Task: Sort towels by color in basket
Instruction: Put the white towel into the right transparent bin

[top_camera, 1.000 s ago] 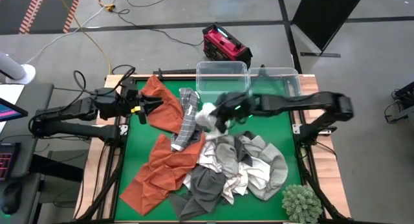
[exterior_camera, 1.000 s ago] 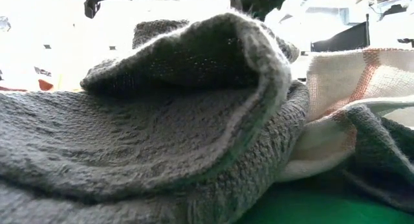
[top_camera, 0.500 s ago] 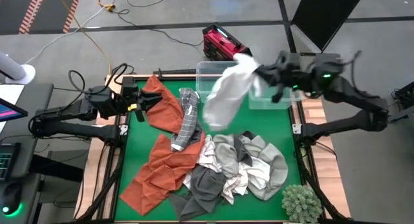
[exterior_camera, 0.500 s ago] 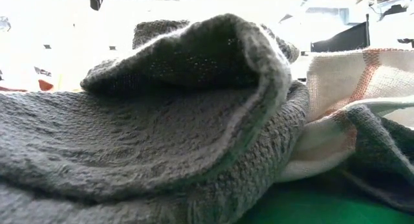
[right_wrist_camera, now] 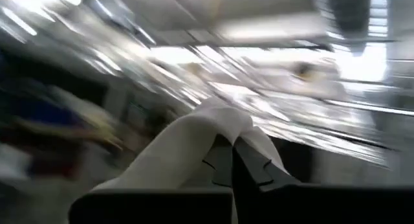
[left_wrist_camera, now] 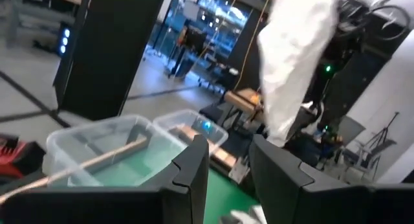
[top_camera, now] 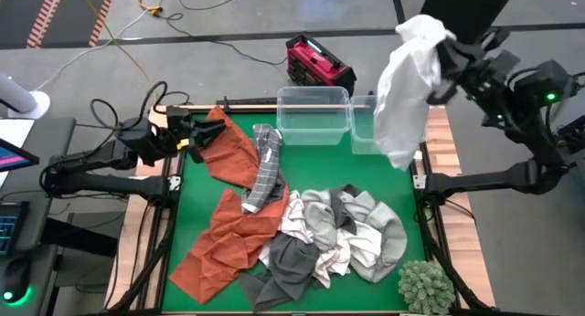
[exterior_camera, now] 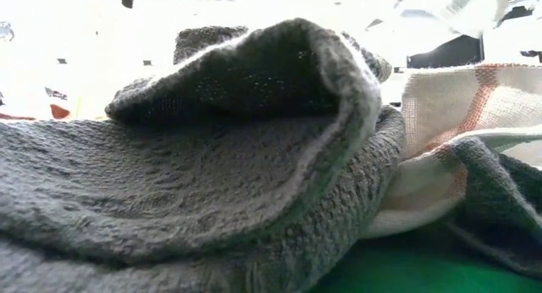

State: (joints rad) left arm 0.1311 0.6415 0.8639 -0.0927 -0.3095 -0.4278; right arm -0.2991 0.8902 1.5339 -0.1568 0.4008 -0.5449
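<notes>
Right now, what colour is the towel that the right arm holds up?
White; the towel shows best in the high view.

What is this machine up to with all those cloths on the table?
It is sorting towels by colour into clear bins. The right claw is shut on a white towel and holds it high in the air above the right clear bin at the table's far edge. The left claw hovers high above a rust-orange towel at the far left corner; it holds no cloth. A heap of grey, white and orange towels waits on the green mat.
</notes>
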